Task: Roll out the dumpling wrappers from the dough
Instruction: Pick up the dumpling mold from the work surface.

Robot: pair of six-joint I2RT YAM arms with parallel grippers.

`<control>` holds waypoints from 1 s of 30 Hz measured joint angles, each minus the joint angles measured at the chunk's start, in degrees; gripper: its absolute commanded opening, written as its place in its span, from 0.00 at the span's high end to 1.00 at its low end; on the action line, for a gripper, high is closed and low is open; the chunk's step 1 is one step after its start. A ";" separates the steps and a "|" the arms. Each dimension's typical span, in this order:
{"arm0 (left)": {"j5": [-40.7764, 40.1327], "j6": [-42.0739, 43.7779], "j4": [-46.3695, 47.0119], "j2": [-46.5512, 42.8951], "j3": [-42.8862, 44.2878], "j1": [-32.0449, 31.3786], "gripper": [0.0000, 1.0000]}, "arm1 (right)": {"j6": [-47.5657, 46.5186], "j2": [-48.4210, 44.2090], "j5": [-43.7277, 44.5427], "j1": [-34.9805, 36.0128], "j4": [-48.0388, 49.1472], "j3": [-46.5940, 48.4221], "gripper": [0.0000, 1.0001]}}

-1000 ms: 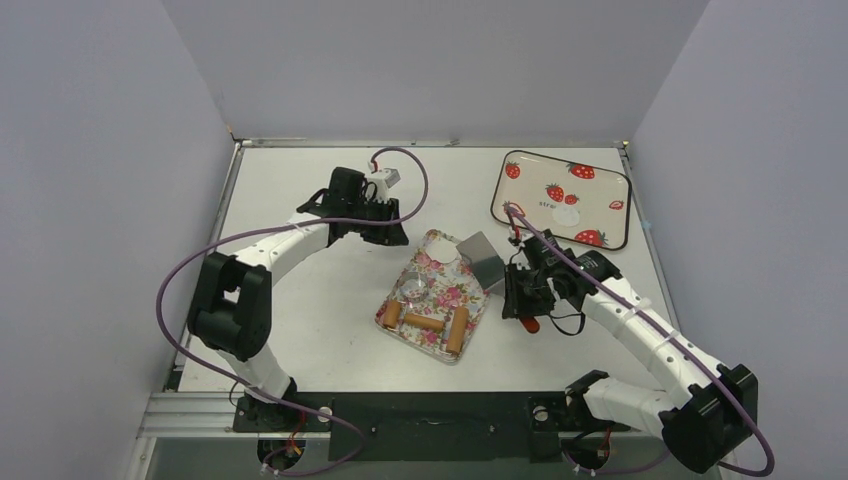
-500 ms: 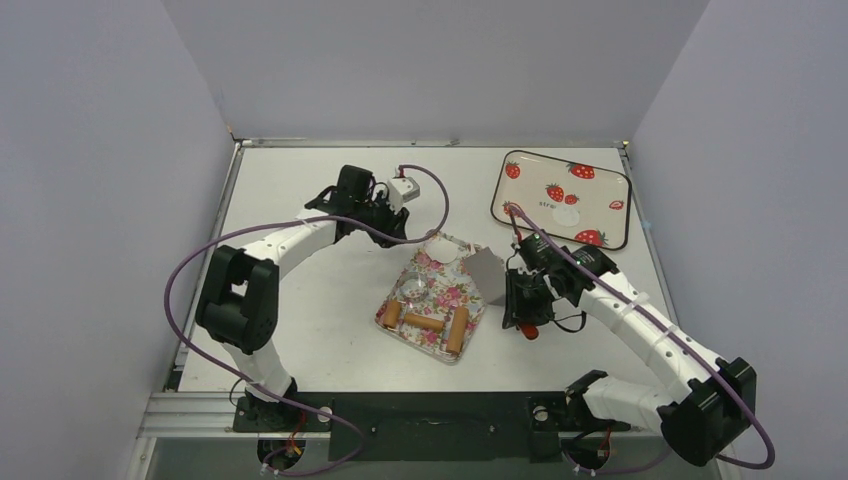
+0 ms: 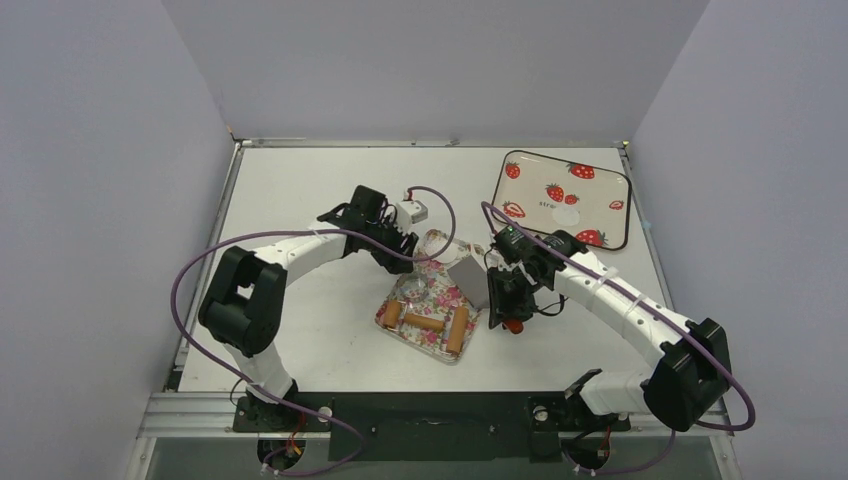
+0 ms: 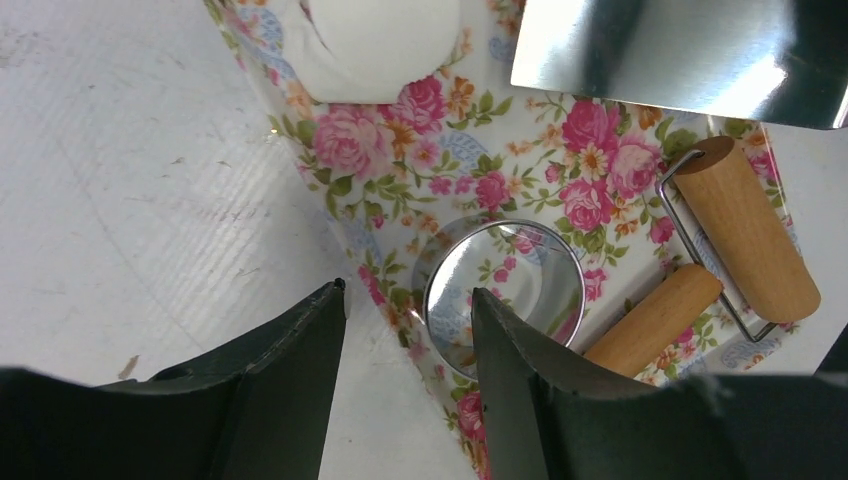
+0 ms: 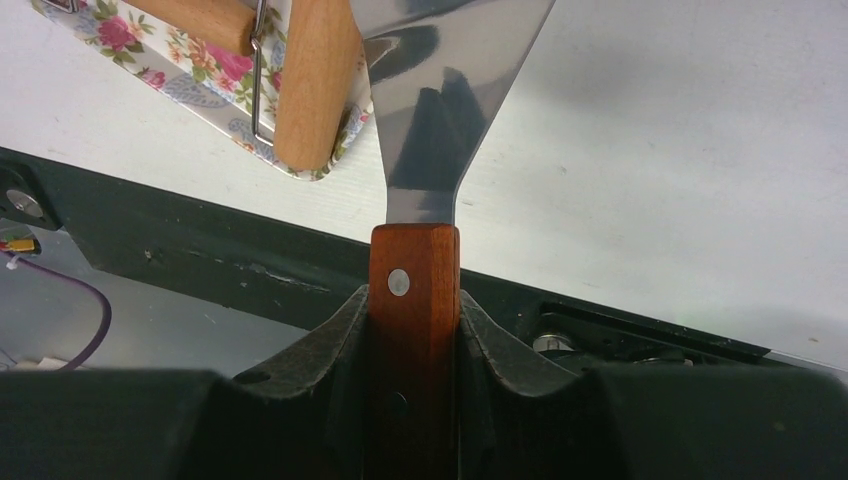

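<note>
A flattened white patch of dough [image 4: 385, 45] lies at the far end of the floral tray [image 3: 440, 305]. My left gripper [image 4: 405, 300] hangs open over the tray's left edge, its right finger in front of the silver metal ring [image 4: 450, 290]; in the top view the left gripper [image 3: 408, 258] sits at the tray's upper left. My right gripper [image 5: 413, 300] is shut on the red handle of the spatula [image 5: 413, 270], whose shiny blade [image 3: 468, 272] reaches over the tray's right side. One round dumpling wrapper [image 3: 567, 215] rests on the strawberry tray [image 3: 610, 185].
A brown wooden roller [image 4: 745, 240] with a wire frame lies at the near end of the floral tray, beside the ring. The roller [image 5: 315, 80] also shows just left of the blade. The black table-front rail [image 3: 440, 410] runs below.
My left gripper has swung right and down to the floral tray's edge and opened wider. My right arm has carried the spatula left, bringing the blade over the tray.
</note>
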 measured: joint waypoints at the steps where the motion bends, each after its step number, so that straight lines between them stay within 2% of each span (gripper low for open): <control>1: -1.05 0.13 -0.17 0.04 -0.48 -0.85 0.53 | -0.11 0.55 0.02 0.00 -0.04 0.33 1.00; 9: -4.48 4.63 -0.15 0.15 -1.92 -3.34 0.52 | -0.09 2.38 -0.42 -0.07 -0.26 0.98 1.00; 12: -5.68 5.55 -0.44 0.48 -2.89 -4.22 0.56 | 0.48 2.43 -1.84 -0.11 -0.20 0.90 1.00; 14: -6.36 6.03 -0.46 0.63 -3.06 -4.94 0.63 | 0.59 2.80 -2.86 -0.11 -0.04 0.90 1.00; 15: -6.67 6.19 -0.46 0.66 -3.08 -5.27 0.72 | 0.59 3.23 -3.34 -0.20 0.02 0.92 1.00; 16: -6.86 6.32 -0.42 0.66 -3.08 -5.60 0.78 | 0.59 3.89 -3.93 -0.31 0.13 0.92 1.00; 18: -7.23 6.40 -0.33 0.66 -3.08 -5.92 0.99 | 0.55 5.40 -5.25 -0.55 0.39 0.92 1.00; 25: -8.02 6.34 -3.50 0.66 -1.11 -4.90 1.00 | 0.55 7.58 -9.01 -0.90 1.90 1.16 1.00; 30: -6.86 6.19 -8.17 0.31 4.09 -0.09 1.00 | 0.26 10.91 -11.47 1.07 3.23 3.52 1.00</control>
